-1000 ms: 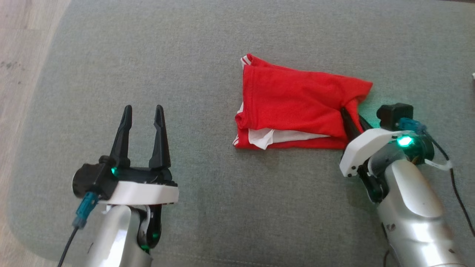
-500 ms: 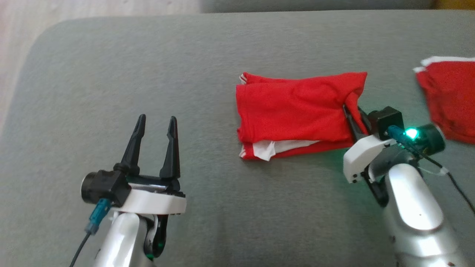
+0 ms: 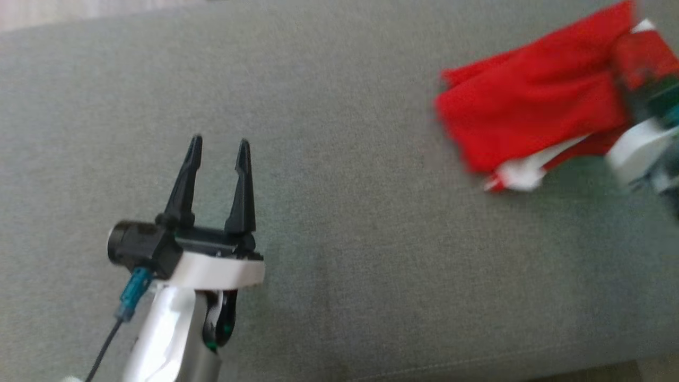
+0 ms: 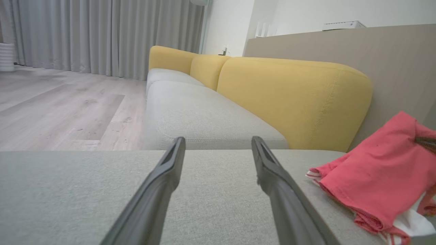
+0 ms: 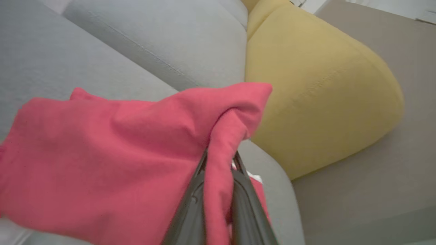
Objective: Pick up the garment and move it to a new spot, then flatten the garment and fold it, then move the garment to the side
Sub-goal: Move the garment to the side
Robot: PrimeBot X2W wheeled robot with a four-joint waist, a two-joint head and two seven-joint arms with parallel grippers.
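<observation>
Your right gripper [image 5: 220, 162] clenched the red garment [image 3: 530, 116]; your left gripper [image 3: 219, 142] gaped empty over the grey seat [image 3: 339, 239]. The right wrist view revealed a yellow cushion [image 5: 316, 88] just behind.

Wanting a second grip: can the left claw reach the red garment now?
Probably yes: the left claw is open, and bare grey cushion lies between it and the garment, which the right claw grips.

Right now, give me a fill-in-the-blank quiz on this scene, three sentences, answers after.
1. The right gripper is shut on the ____ garment.
2. The left gripper is ____ and holds nothing.
3. The backrest beyond the grey cushion is ____.
Missing words: red; open; yellow.
</observation>
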